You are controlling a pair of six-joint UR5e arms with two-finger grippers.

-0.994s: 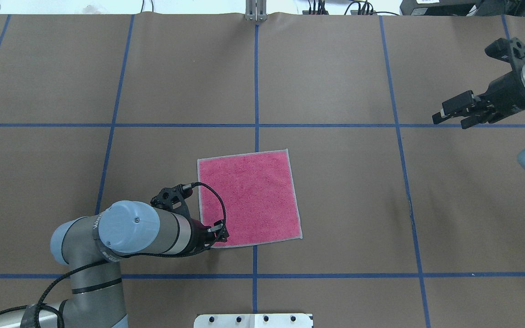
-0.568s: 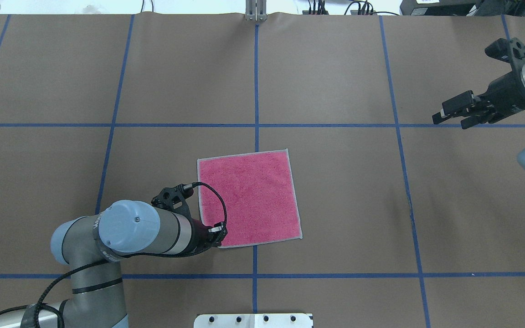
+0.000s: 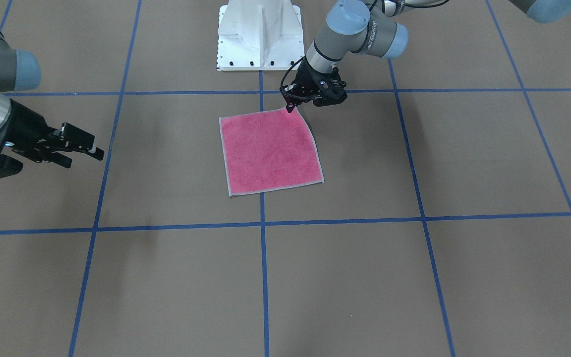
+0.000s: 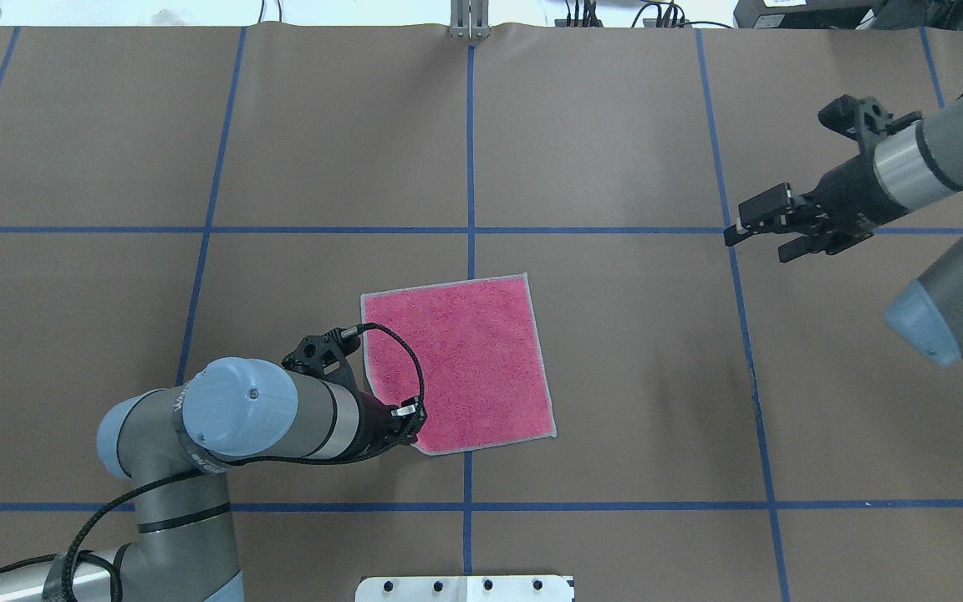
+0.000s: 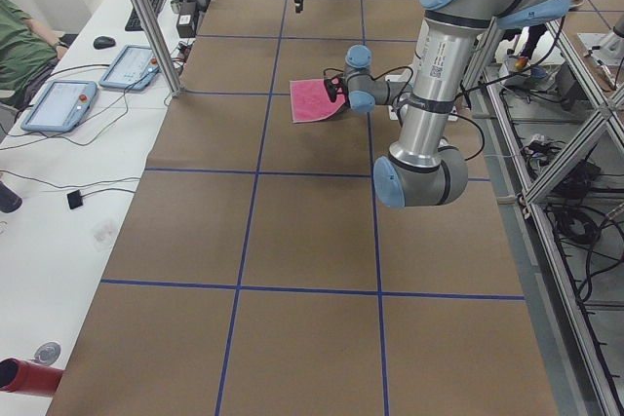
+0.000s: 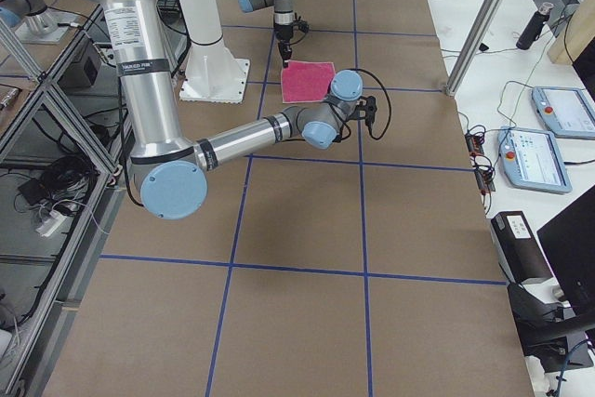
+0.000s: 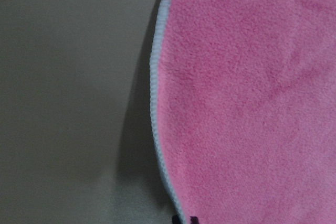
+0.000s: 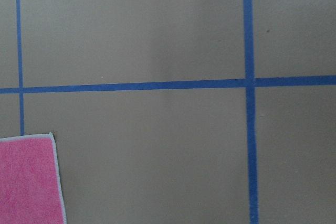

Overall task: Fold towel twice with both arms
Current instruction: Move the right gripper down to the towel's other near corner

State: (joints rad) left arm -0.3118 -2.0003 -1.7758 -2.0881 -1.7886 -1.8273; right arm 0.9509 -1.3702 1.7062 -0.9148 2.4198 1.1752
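Brown paper is covering the table, and blue tape lines are cutting it into big squares. One towel is lying on the paper, pink side up, with a light grey edge all round. Two arms are reaching over the table, the left arm and the right arm. Each one is carrying one black gripper, so that is making two grippers. One white base is standing at the robot's side of the table.

The left gripper is pinching one corner of the towel, with its fingers squeezing tight on the cloth. The rest of the towel is spreading out flat, away from those fingers. The right gripper is hanging over bare paper, with its fingers held apart and nothing between them. The towel is lying well apart from those fingers.

From overhead, the wrist and a black cable are hiding the left fingertips. The front-facing view is showing them right at the corner, which is standing a little way up off the paper. The left wrist view is showing the grey edge curving up, with a dark shadow lying under it. The right wrist view is showing one other corner of the towel lying flat, just beside a tape line.
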